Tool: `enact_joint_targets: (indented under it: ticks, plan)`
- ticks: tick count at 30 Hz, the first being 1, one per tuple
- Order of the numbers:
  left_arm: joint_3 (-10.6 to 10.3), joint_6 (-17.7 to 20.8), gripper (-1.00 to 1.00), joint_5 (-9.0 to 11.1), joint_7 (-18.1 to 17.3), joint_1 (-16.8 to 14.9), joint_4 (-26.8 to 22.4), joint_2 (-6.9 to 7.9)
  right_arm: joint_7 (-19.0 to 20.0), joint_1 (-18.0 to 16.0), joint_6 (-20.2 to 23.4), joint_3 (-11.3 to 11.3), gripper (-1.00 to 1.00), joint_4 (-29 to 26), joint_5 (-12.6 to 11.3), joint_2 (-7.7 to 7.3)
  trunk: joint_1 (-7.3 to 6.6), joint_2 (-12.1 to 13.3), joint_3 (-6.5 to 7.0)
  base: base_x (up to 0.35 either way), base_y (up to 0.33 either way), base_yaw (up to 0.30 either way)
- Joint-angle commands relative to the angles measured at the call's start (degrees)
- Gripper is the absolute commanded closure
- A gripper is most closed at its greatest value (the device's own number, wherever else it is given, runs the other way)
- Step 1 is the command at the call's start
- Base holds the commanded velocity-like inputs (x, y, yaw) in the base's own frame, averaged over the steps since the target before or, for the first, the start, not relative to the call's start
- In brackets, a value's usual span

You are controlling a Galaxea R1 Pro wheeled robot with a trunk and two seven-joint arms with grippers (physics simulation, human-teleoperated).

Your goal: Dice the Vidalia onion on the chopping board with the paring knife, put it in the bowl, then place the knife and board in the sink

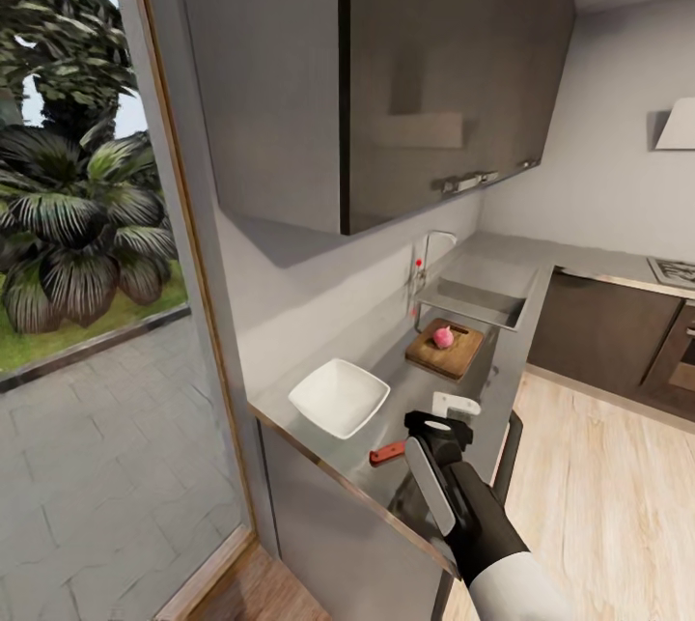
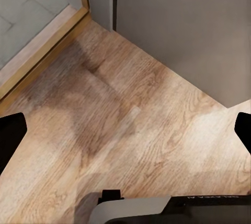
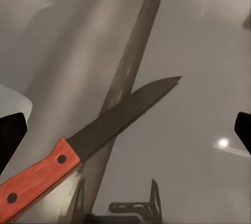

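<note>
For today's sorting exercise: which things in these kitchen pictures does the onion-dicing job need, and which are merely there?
Needed:
Vidalia onion, on the chopping board
paring knife, lying on the countertop
bowl
sink
right gripper, above the knife

Merely there:
wall cabinets
cooker hood
hob
garden plants
wooden floor
</note>
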Motion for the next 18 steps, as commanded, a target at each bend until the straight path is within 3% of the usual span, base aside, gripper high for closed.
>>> enact_joint_targets:
  ticks: [1, 18]
  plan:
    - [-0.33, -0.11, -1.00, 0.61, -0.12, 0.02, -0.05, 0.07, -0.42, -0.03, 0.19, 0.08, -1.00, 0.00, -0.38, 0.00, 0.03, -0.06, -0.09, 0.000, 0.000, 0.000]
    - [-0.33, -0.11, -1.00, 0.56, -0.13, 0.02, 0.38, -0.01, -0.17, -0.03, 0.18, 0.10, -1.00, 0.31, -0.38, 0.00, 0.03, -0.06, -0.90, 0.000, 0.000, 0.000]
